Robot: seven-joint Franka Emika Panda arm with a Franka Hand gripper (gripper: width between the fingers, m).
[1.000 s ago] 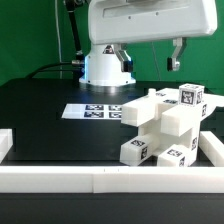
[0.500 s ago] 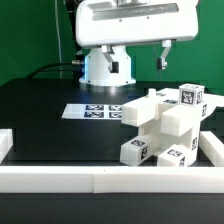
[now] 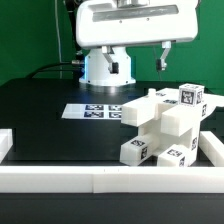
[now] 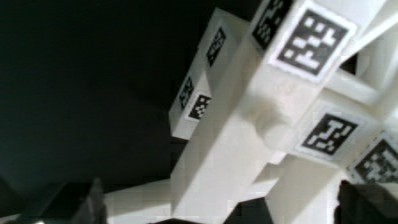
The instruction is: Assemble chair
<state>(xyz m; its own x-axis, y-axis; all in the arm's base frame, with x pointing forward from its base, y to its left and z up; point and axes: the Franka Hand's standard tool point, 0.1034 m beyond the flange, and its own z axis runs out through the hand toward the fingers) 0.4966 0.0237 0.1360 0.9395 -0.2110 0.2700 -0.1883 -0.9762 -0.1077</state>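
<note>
Seen from the exterior view's left toward its right, with the marker board (image 3: 97, 111) taken as landmark. Lying flat on the black table (image 3: 40, 110), a thin white strip of printed tags, just in front of the robot's white base (image 3: 107, 67). To the exterior view's right of the marker board, and a little nearer the camera: the chair (image 3: 165, 125), a cluster of white chunky blocks joined and stacked, resting on the table. Carrying black-and-white square tags on its topmost block and on the low blocks at the front. Pressed close to the white border rail (image 3: 120, 179) along the near edge and to the rail on the exterior view's right. Above the chair and well apart from it: the gripper (image 3: 167, 55), hanging under the arm's broad white housing, fingers spread wide, released, clasping nothing. Higher than the marker board and to the exterior view's right of it.

In the wrist view: the chair (image 4: 267, 130) filling the frame from above, tags on several faces, dark table around it. Dark fingertips (image 4: 80, 200) at the picture's edge, clear of the white parts.
</note>
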